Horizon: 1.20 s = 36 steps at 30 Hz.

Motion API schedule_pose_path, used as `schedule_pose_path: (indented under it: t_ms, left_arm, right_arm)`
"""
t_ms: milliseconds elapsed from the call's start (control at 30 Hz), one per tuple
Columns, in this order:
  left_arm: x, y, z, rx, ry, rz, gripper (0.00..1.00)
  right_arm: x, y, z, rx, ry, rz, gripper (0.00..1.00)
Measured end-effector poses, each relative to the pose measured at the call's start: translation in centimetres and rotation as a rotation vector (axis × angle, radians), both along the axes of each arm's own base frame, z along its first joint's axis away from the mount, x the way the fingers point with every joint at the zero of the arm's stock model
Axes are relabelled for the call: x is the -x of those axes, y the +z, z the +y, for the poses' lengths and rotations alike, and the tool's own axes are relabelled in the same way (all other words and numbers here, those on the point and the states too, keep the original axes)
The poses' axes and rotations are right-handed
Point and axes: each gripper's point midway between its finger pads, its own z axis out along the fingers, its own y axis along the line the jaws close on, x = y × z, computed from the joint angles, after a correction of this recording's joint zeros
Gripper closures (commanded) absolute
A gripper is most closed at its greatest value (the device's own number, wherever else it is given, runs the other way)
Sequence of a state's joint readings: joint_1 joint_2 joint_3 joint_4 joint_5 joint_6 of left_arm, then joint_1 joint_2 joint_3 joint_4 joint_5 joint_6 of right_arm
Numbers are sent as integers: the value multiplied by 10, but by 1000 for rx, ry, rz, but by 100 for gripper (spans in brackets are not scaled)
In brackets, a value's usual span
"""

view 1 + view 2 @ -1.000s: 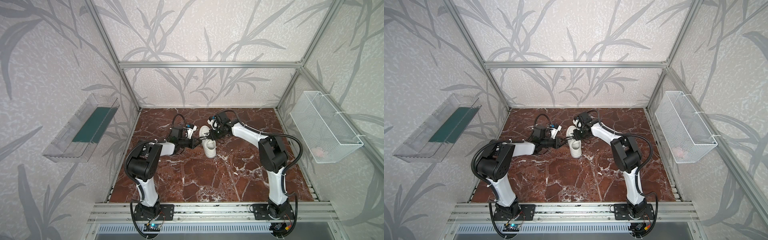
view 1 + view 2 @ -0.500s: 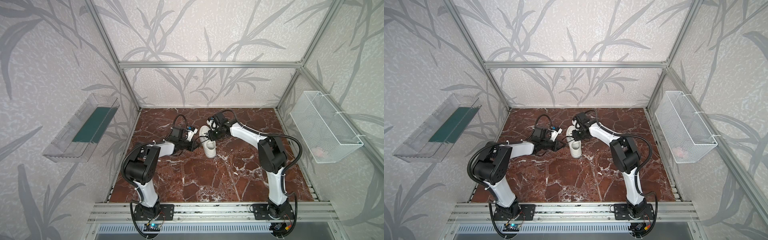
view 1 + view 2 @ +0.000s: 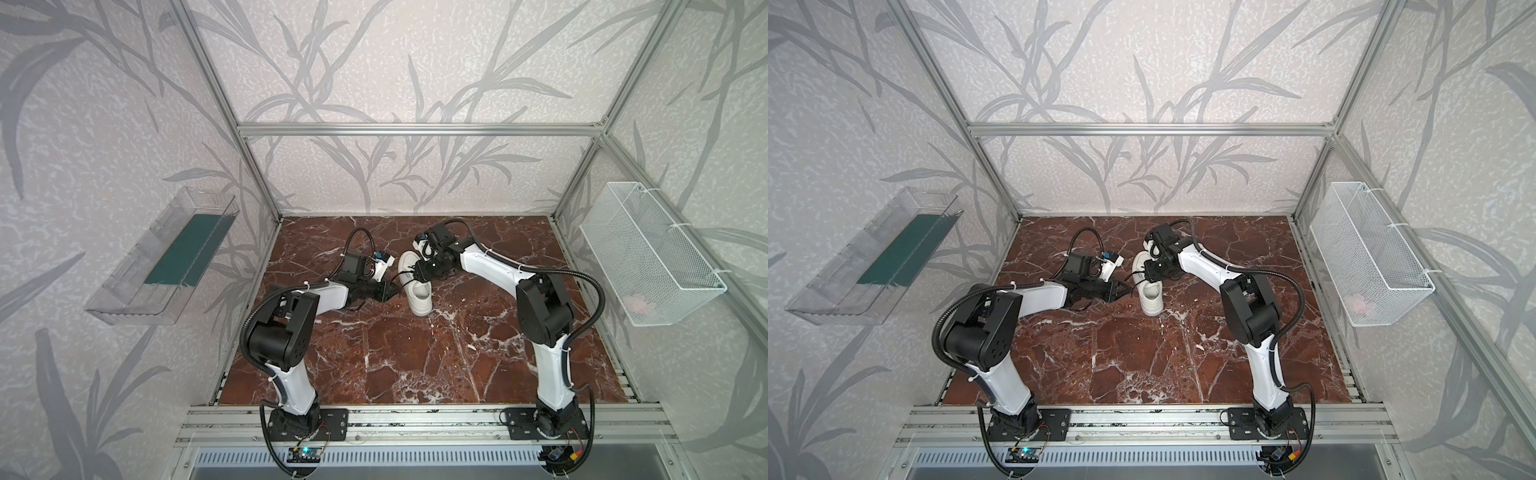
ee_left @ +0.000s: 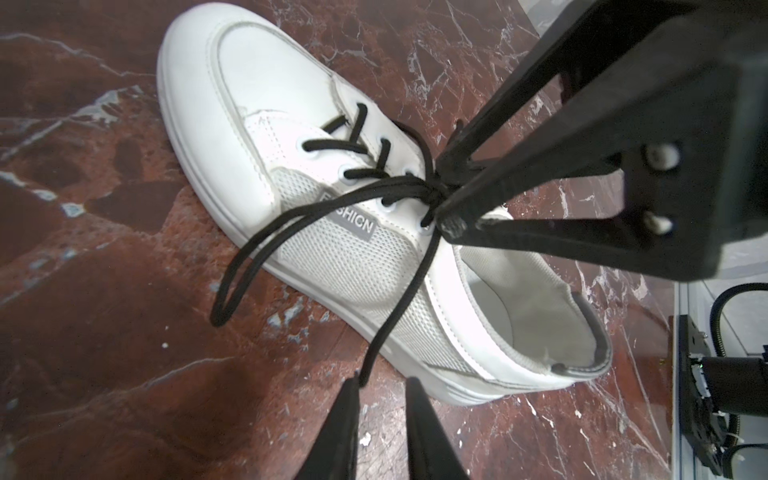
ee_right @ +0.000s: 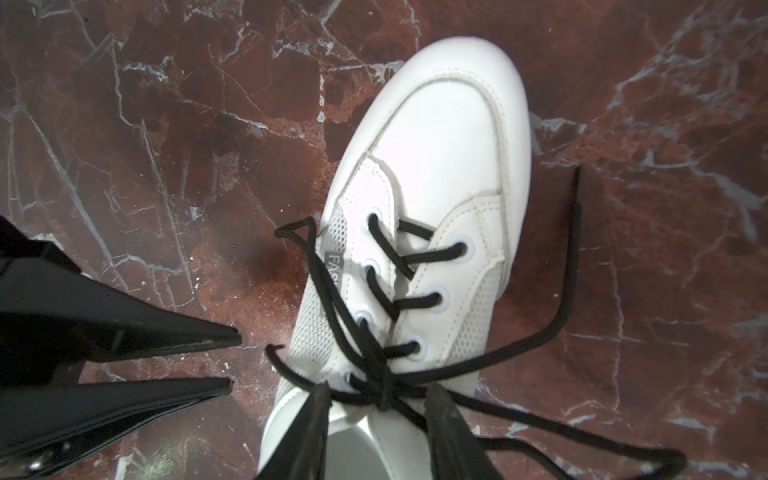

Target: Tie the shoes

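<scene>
The white shoe [image 3: 419,293] [image 3: 1152,301] lies on the red marble floor, toe toward the back. Its black laces [image 4: 249,257] are crossed into a knot [image 5: 384,386] over the tongue, with loops trailing off both sides. My right gripper [image 5: 378,392] [image 3: 415,272] is open, its fingers standing either side of the knot. My left gripper [image 4: 384,382] [image 3: 395,291] is open just beside the shoe's side. A loose lace end [image 4: 365,370] lies against the tip of one of its fingers. Nothing is pinched.
A clear plastic bin [image 3: 166,257] hangs on the left wall and a white wire basket [image 3: 648,253] on the right wall. An aluminium rail [image 3: 415,419] runs along the front edge, carrying both arm bases.
Both grippers were shut on the laces and now stand open. The left has let go of the lace end. The arms have barely moved.
</scene>
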<state>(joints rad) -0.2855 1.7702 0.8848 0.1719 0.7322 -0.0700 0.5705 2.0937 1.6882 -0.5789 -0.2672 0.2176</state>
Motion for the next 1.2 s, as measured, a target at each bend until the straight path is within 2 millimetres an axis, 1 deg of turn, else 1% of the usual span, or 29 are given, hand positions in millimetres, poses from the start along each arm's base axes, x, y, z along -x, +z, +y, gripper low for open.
schedule_pose_path:
  t_ms: [67, 100, 133, 167, 200, 233, 267, 300, 400, 433, 567, 600, 667, 700, 767, 800, 933, 967, 1000, 1033, 1100, 1200]
  left_arm:
    - [-2, 3, 2, -1, 3, -14, 55]
    - [-2, 5, 3, -2, 5, -21, 46]
    - [-2, 6, 3, -2, 5, -27, 6]
    - [-3, 7, 4, 0, 8, -32, 1]
    - [-3, 8, 4, 2, 11, -40, 1]
    - [-3, 8, 6, 5, 17, -47, 1]
    - [-1, 7, 8, 5, 27, -48, 1]
    - [-1, 7, 10, 5, 40, -52, 1]
    - [1, 10, 17, 1, 82, -70, 1]
    - [-1, 14, 18, 6, 99, -86, 1]
    - [-10, 40, 23, 72, 159, -182, 1]
    - [-13, 46, 26, 88, 178, -205, 1]
    - [-21, 60, 33, 116, 231, -255, 1]
    - [-23, 67, 37, 127, 256, -278, 1]
    - [-29, 78, 47, 146, 334, -315, 1]
    - [-31, 82, 52, 148, 366, -326, 1]
    - [-36, 104, 63, 151, 434, -394, 1]
    - [-37, 109, 66, 142, 446, -415, 1]
    - [-36, 115, 70, 127, 455, -442, 1]
    - [-34, 121, 75, 103, 470, -473, 1]
    - [-30, 134, 88, 54, 520, -531, 1]
    - [-23, 151, 115, -46, 624, -617, 1]
  right_arm:
    - [0, 8, 3, -22, 8, 2, 54]
    - [0, 10, 4, -30, 10, 2, 52]
    - [1, 12, 3, -34, 10, 8, 50]
    - [2, 14, 1, -39, 10, 14, 46]
    - [3, 16, 0, -43, 8, 19, 42]
    - [4, 20, -1, -50, 7, 23, 30]
    - [4, 24, -3, -57, 6, 21, 14]
    - [4, 30, -5, -67, 3, 16, 1]
    - [5, 55, -24, -107, -13, -26, 1]
    - [6, 64, -33, -121, -24, -42, 1]
    - [15, 101, -82, -156, -81, -160, 1]
    - [16, 107, -94, -154, -95, -192, 1]
    - [20, 114, -124, -131, -148, -275, 1]
    - [22, 113, -136, -117, -170, -302, 1]
    - [27, 103, -169, -79, -250, -368, 1]
    - [31, 95, -182, -63, -282, -382, 1]
    - [51, 54, -244, -4, -416, -418, 1]
    - [55, 49, -254, 8, -439, -430, 1]
    - [61, 45, -263, 20, -457, -452, 1]
    - [65, 44, -267, 23, -464, -481, 1]
    - [69, 47, -269, 12, -468, -540, 1]
    - [66, 51, -274, 16, -493, -612, 1]
